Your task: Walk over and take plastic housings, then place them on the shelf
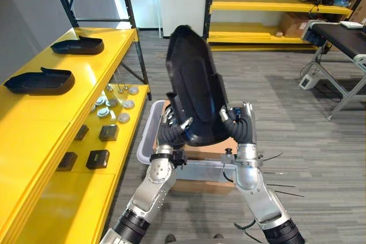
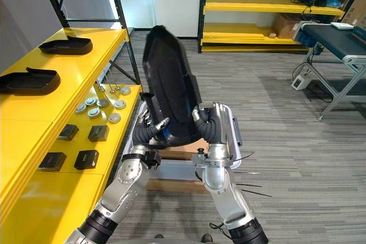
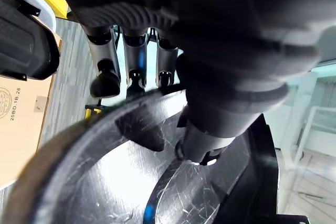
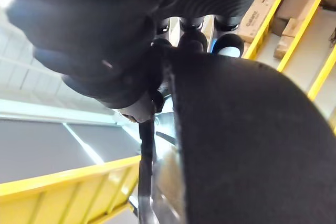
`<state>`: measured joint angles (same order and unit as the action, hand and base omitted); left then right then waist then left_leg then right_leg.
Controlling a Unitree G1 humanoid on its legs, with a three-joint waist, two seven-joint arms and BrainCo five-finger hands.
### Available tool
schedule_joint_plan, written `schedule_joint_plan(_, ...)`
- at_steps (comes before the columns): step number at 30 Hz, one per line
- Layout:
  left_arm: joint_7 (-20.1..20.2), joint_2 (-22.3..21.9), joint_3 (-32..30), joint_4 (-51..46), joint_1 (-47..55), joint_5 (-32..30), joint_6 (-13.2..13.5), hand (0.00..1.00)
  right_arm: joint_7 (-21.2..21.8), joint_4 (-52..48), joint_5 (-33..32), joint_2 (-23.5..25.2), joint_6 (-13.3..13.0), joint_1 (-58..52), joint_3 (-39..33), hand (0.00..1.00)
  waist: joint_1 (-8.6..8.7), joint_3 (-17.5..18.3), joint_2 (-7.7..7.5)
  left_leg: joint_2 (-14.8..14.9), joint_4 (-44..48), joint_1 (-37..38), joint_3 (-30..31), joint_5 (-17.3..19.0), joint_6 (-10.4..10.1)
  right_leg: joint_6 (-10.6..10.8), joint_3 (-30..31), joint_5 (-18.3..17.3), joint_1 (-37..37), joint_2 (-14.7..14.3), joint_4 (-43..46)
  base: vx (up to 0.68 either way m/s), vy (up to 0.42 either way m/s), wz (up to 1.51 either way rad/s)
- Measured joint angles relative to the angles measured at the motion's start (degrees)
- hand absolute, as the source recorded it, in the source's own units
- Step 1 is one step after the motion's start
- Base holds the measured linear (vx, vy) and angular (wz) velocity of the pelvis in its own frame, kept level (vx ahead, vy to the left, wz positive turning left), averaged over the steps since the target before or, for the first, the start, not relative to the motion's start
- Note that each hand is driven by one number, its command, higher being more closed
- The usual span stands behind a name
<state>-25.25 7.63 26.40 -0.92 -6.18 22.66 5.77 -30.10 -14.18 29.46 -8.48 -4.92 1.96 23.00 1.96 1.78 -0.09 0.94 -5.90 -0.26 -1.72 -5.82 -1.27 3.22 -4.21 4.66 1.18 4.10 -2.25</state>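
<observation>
A large black plastic housing (image 1: 194,84) stands upright in front of me, held between both hands above a bin. My left hand (image 1: 170,128) grips its lower left edge and my right hand (image 1: 240,123) its lower right edge. In the left wrist view the fingers (image 3: 134,61) hook over the housing's rim (image 3: 115,177) with the thumb pressed on its glossy inside. In the right wrist view my right hand (image 4: 105,40) pinches the housing's edge (image 4: 252,145). Two more black housings (image 1: 40,81) (image 1: 78,44) lie on the yellow shelf (image 1: 91,72) to my left.
A lower yellow shelf level (image 1: 68,198) carries small black boxes (image 1: 98,158) and round white parts (image 1: 106,110). Under the hands stands a light grey bin (image 1: 150,127) with a cardboard box (image 1: 211,151). A dark-topped table (image 1: 343,35) is at far right, more yellow racking (image 1: 269,5) behind.
</observation>
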Motion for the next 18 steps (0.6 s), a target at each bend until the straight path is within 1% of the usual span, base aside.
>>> schedule_joint_plan(3, 0.03, -0.03, -0.1, 0.0, 0.0, -0.52, -0.35, 1.0, 0.01, 0.01, -0.2, -0.06, -0.8, 0.0, -0.01, 0.0, 0.09, 0.0, 0.0, 0.01, -0.01, 0.0, 0.01, 0.0, -0.01, 0.0, 0.01, 0.0, 0.0, -0.01, 0.02, 0.0, 0.0, 0.0)
schedule_joint_plan(5, 0.13, -0.46, -1.02, -0.01, 0.0, -4.19, -0.57, 1.0, 0.13, 0.09, -1.9, -0.44, -1.11, 0.0, -0.18, 0.0, 0.07, 0.0, 0.0, 0.0, -0.01, 0.0, 0.02, 0.0, 0.0, 0.0, -0.01, 0.0, -0.02, -0.01, 0.04, 0.0, 0.0, 0.0)
schedule_joint_plan(6, 0.15, -0.74, -1.8, -0.02, 0.0, -7.71, -1.11, 1.0, 0.42, 0.28, -3.18, -0.81, -1.36, 0.0, -0.19, 0.0, 0.07, 0.0, 0.0, 0.0, -0.01, 0.0, 0.02, 0.0, 0.0, 0.0, -0.01, 0.01, -0.02, -0.01, 0.06, 0.0, 0.0, 0.0)
schedule_joint_plan(7, 0.14, -0.75, -1.96, -0.02, 0.0, -8.56, -1.18, 1.0, 0.5, 0.32, -3.69, -0.87, -1.41, 0.0, -0.23, 0.0, 0.06, 0.0, 0.0, 0.0, -0.01, 0.0, 0.02, 0.0, 0.0, 0.0, -0.01, 0.01, -0.02, -0.01, 0.06, 0.0, 0.0, 0.0)
schedule_joint_plan(8, 0.13, -0.75, -2.58, -0.13, -0.01, -12.47, -1.64, 1.0, 1.71, 0.37, -5.93, -1.12, -1.48, 0.01, -0.93, 0.0, 0.01, 0.01, 0.01, 0.0, -0.01, 0.01, 0.02, 0.0, 0.0, 0.0, -0.01, 0.01, -0.04, -0.01, 0.07, 0.0, 0.0, 0.0)
schedule_joint_plan(10, 0.18, -0.88, -2.86, -0.13, 0.0, -15.1, -2.15, 1.0, 2.91, 0.35, -7.5, -1.4, -1.72, 0.12, -2.25, 0.0, -0.13, 0.02, 0.01, 0.0, -0.01, 0.04, 0.03, -0.02, 0.02, 0.0, -0.01, 0.01, -0.08, -0.01, 0.07, 0.0, 0.0, 0.0)
schedule_joint_plan(12, 0.31, -1.74, -3.6, -0.13, 0.32, -18.86, -3.18, 1.0, 4.33, -0.04, -9.87, -2.19, -2.95, 1.56, -4.05, 0.0, -0.46, 0.03, 0.01, -0.01, -0.01, 0.07, 0.01, -0.08, 0.1, 0.0, 0.02, 0.02, -0.09, -0.01, 0.08, 0.0, 0.0, 0.0)
schedule_joint_plan(13, 0.31, -1.96, -3.63, -0.13, 0.4, -19.45, -3.2, 1.0, 4.33, -0.23, -9.96, -2.23, -3.17, 1.77, -4.36, 0.0, -0.51, 0.03, 0.01, -0.01, -0.01, 0.07, 0.01, -0.08, 0.1, 0.0, 0.03, 0.03, -0.09, -0.02, 0.09, 0.0, 0.0, 0.0)
schedule_joint_plan(15, 0.42, -3.42, -3.84, -0.13, 1.29, -23.59, -3.28, 1.0, 4.34, -2.68, -10.98, -2.75, -4.21, 3.91, -7.35, 0.0, -0.74, 0.03, 0.02, 0.01, -0.01, 0.15, -0.03, -0.07, 0.09, 0.0, 0.13, 0.02, -0.11, -0.05, 0.11, 0.0, 0.0, 0.0)
schedule_joint_plan(16, 0.56, -3.72, -4.02, -0.13, 1.61, -24.26, -3.28, 1.0, 4.21, -3.62, -11.0, -2.8, -4.61, 4.36, -8.23, 0.0, -0.79, 0.03, 0.02, 0.02, -0.01, 0.16, -0.04, -0.07, 0.09, 0.0, 0.16, 0.02, -0.11, -0.06, 0.11, 0.0, 0.0, 0.0)
schedule_joint_plan(18, 0.96, -4.34, -4.79, -0.21, 3.5, -26.29, -3.3, 1.0, 3.85, -7.58, -12.09, -3.07, -6.51, 5.39, -12.49, 0.0, -1.02, 0.05, 0.04, 0.05, -0.01, 0.24, -0.12, -0.05, 0.06, 0.01, 0.28, 0.01, -0.12, -0.1, 0.1, 0.0, 0.0, 0.0)
